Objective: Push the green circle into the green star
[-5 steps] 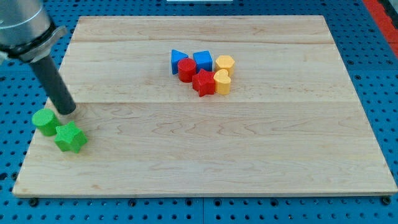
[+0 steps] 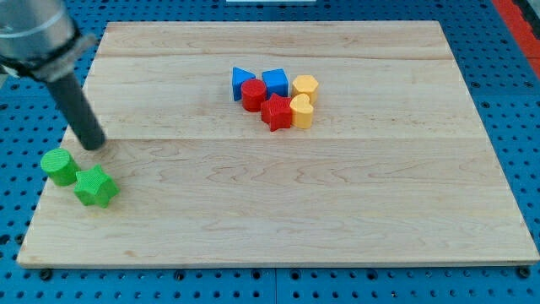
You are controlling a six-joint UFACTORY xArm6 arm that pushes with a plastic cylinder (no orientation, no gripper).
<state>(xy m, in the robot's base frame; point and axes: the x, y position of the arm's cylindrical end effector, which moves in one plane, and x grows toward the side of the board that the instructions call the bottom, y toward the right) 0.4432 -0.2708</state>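
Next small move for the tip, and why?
Probably nothing more than a small check nudge. The green circle already sits against the green star at the board's left edge, seemingly touching. My tip is just above and to the right of the circle, apart from it. If a gap remains, I'd go round to the circle's upper left and push toward the star.

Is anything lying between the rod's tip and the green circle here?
No. The camera view shows only a short strip of bare wooden board between my tip and the green circle, which touches the green star.
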